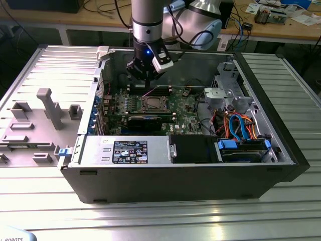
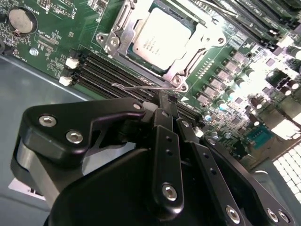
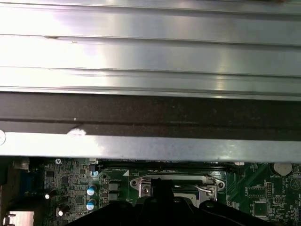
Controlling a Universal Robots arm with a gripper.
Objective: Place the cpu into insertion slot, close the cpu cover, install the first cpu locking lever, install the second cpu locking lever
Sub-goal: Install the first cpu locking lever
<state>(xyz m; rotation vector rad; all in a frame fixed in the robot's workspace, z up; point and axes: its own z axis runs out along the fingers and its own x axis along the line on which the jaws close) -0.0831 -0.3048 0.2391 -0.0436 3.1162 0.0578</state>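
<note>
Two steps look done: the cpu (image 2: 160,40) sits in the insertion slot (image 2: 109,41) under the lowered cpu cover (image 2: 200,35), and the gripper (image 2: 168,100), jaws drawn together, meets a locking lever (image 2: 136,86) that I'd say needs hooking down.

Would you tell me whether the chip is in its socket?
In: the chip lies flat with the metal cover framing its edges.
</note>
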